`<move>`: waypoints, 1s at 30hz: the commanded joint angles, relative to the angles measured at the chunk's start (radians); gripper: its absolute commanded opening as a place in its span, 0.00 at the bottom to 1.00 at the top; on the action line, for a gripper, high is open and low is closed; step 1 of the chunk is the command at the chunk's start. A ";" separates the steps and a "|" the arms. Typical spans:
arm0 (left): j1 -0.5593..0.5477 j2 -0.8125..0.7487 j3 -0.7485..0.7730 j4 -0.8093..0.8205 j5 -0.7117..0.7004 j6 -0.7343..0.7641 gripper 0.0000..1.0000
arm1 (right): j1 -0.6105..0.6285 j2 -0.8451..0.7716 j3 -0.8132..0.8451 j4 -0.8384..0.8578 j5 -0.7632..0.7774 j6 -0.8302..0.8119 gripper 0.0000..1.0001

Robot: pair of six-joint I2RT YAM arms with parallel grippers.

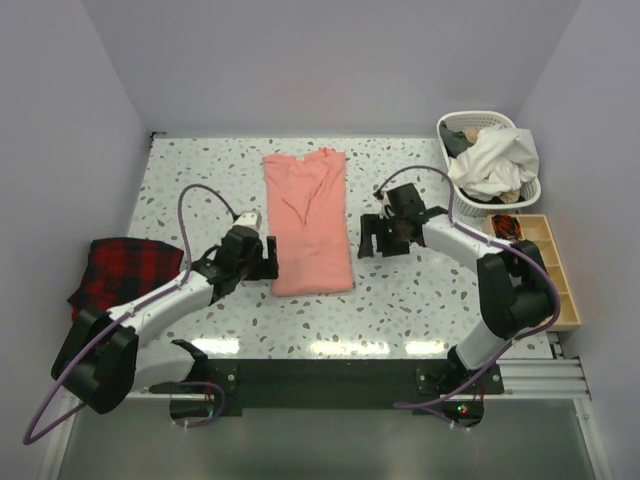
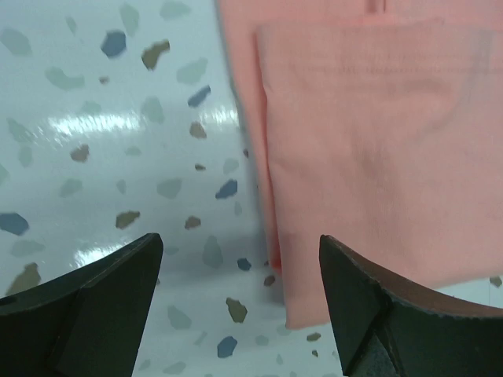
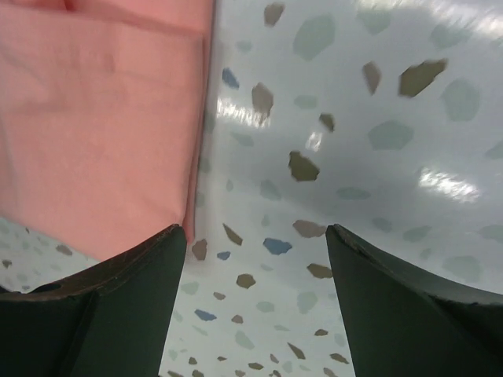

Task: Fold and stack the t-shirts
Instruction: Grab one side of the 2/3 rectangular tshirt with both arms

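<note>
— Shirt [image 1: 310, 222]: where do we see it?
— Folded into a long strip, flat on the middle of the table [image 1: 190, 170].
— Grippers?
— Our left gripper [image 1: 268, 262] and right gripper [image 1: 368, 238] gape wide, empty, flanking its near end.

Speckled tbl [image 1: 200, 170], plain lilac walls [image 1: 330, 60]

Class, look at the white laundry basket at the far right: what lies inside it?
A crumpled white garment fills the basket, with dark cloth at its far rim. Whatever lies beneath them is covered.
</note>
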 commanded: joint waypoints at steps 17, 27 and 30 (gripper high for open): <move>0.007 -0.148 -0.400 0.486 0.469 -0.178 0.82 | 0.012 -0.011 -0.282 0.361 -0.445 0.221 0.77; 0.006 -0.091 -0.426 0.574 0.461 -0.206 0.81 | 0.026 0.094 -0.283 0.479 -0.527 0.297 0.70; 0.007 -0.066 -0.429 0.602 0.447 -0.209 0.80 | 0.038 0.133 -0.271 0.495 -0.540 0.312 0.65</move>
